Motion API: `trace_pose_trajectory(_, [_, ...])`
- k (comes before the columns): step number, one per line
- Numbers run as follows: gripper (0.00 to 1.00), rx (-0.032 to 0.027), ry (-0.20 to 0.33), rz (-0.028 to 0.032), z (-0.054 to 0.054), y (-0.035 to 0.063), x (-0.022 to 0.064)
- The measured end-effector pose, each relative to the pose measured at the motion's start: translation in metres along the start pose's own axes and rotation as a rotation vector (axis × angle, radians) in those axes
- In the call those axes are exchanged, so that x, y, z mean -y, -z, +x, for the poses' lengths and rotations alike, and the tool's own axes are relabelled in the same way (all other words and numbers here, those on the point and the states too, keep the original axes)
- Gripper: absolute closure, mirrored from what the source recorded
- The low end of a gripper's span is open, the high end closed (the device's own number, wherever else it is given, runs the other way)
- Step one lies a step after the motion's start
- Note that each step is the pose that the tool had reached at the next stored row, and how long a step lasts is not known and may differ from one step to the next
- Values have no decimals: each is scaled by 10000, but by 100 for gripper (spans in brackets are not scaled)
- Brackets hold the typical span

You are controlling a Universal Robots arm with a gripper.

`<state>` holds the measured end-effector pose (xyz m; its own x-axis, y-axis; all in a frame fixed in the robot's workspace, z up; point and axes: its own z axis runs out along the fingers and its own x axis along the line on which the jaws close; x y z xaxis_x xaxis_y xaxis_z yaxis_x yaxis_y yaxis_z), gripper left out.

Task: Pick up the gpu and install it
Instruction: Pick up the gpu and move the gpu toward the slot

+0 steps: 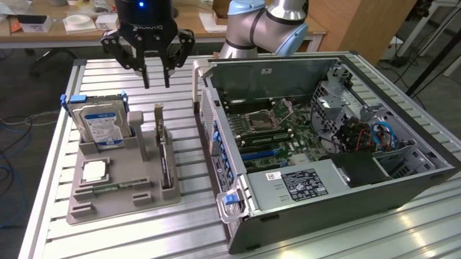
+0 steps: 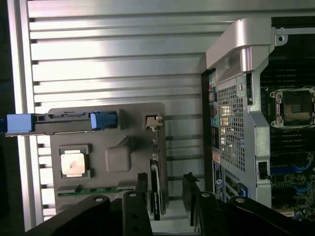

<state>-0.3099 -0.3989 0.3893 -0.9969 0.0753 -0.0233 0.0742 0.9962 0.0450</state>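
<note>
Across a slatted metal table [image 1: 94,81]: an open computer case [image 1: 317,216] at three o'clock of a gray parts tray [image 1: 108,208], exterior view. Hanging above the tray's twelve o'clock end, a black gripper [image 1: 156,82], claw released, grasping nothing. In the tray, a hard drive [image 1: 101,124] at ten o'clock; the gpu [image 1: 165,162] on edge at three o'clock, untouched, below the spread fingers [image 2: 141,187].

**Robotics laboratory or workshop.** A robot arm [image 1: 277,24] is seen at the far edge of a slatted aluminium table [image 1: 180,226]. An opened computer case [image 1: 303,216] and a grey parts fixture [image 1: 115,208] are laid out on the tabletop. Wooden desks [image 1: 72,36] strewn with small boxes are seen beyond the table, and loose cables [image 1: 21,121] are trailed across the floor beside it.
</note>
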Motion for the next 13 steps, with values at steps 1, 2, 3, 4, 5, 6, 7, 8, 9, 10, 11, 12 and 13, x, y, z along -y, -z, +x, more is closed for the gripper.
trace_pose_trajectory(1, [59, 0, 0, 0, 0, 0, 0])
trace_pose_trajectory(2, [53, 1, 0, -1, 2, -4, 0])
trace_pose_trajectory(3, [53, 11, -2, -1, 10, -11, 1])
trace_pose_trajectory(4, [53, 19, -1, -3, 19, -26, 5])
trace_pose_trajectory(5, [53, 18, 1, -2, 26, -42, 14])
trace_pose_trajectory(6, [53, 17, 3, 0, 35, -57, 28])
trace_pose_trajectory(7, [53, 18, 3, -1, 40, -76, 46])
trace_pose_trajectory(8, [53, 19, 1, -2, 42, -94, 65])
trace_pose_trajectory(9, [53, 19, 0, -2, 43, -111, 86])
trace_pose_trajectory(10, [53, 20, 0, -3, 43, -129, 105])
trace_pose_trajectory(11, [53, 19, 1, -3, 42, -147, 123])
trace_pose_trajectory(12, [53, 18, 0, -2, 42, -163, 138])
trace_pose_trajectory(13, [53, 17, 0, -1, 43, -180, 149])
